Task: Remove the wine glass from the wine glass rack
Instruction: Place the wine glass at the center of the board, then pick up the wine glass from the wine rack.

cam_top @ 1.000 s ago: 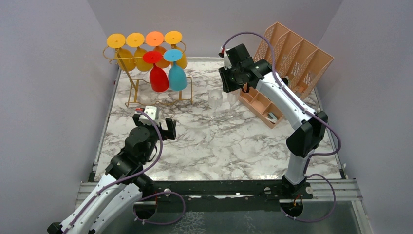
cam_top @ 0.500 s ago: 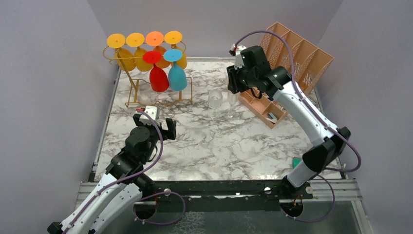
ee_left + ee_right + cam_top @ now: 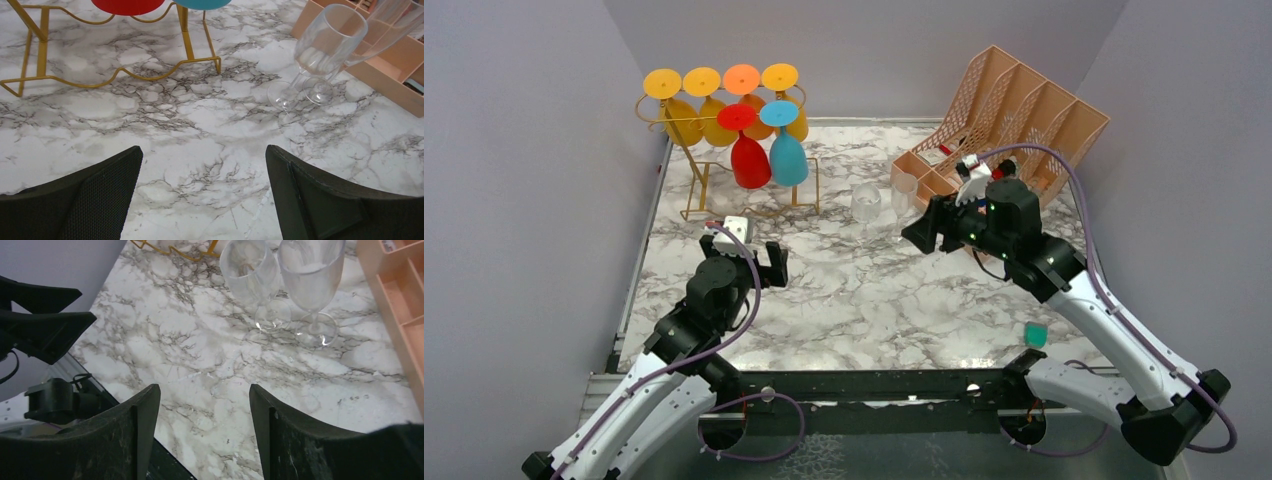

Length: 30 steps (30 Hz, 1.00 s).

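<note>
Wine glasses [image 3: 750, 160] hang on the rack [image 3: 696, 185], well apart from the fingers [image 3: 774, 268].

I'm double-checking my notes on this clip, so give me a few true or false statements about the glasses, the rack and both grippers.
1. Two clear glasses stand upright on the marble table. True.
2. The right gripper holds a clear glass. False: it is open and empty.
3. A red glass and a blue glass hang upside down on the gold rack. True.
4. The left gripper grips the rack. False: it is open, apart from the rack.
</note>
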Each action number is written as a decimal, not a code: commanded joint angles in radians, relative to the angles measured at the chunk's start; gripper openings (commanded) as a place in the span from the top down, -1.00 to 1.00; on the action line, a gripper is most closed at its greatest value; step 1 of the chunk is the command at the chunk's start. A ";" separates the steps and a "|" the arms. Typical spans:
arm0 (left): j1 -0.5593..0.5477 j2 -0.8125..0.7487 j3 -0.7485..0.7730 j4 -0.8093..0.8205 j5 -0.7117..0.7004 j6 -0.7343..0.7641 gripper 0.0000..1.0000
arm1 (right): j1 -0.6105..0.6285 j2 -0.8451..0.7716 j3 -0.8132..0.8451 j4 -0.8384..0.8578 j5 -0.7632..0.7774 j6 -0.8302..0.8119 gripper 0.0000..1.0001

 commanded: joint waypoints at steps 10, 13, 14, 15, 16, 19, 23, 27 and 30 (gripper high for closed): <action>0.067 0.232 0.211 -0.051 0.135 -0.192 -0.98 | 0.005 -0.178 -0.230 0.159 0.032 0.240 -0.41; 0.159 0.244 0.237 -0.065 0.253 -0.203 -0.98 | 0.005 -0.202 -0.253 0.161 0.051 0.244 -0.41; 0.206 0.249 0.244 -0.064 0.316 -0.208 -0.98 | 0.005 -0.209 -0.260 0.161 0.059 0.242 -0.41; 0.254 0.260 0.252 -0.065 0.384 -0.211 -0.98 | 0.005 -0.215 -0.266 0.159 0.068 0.239 -0.41; 0.311 0.275 0.260 -0.067 0.452 -0.215 -0.98 | 0.005 -0.221 -0.271 0.156 0.074 0.236 -0.41; 0.464 0.313 0.290 -0.058 0.659 -0.246 -0.96 | 0.005 -0.232 -0.281 0.139 0.093 0.231 -0.41; 0.547 0.341 0.377 -0.062 0.725 -0.300 -0.93 | 0.005 -0.240 -0.280 0.111 0.107 0.225 -0.41; 0.580 0.415 0.505 -0.059 0.789 -0.359 -0.87 | 0.005 -0.251 -0.281 0.099 0.130 0.211 -0.41; 0.604 0.471 0.589 -0.068 0.783 -0.399 -0.79 | 0.005 -0.258 -0.281 0.100 0.144 0.200 -0.41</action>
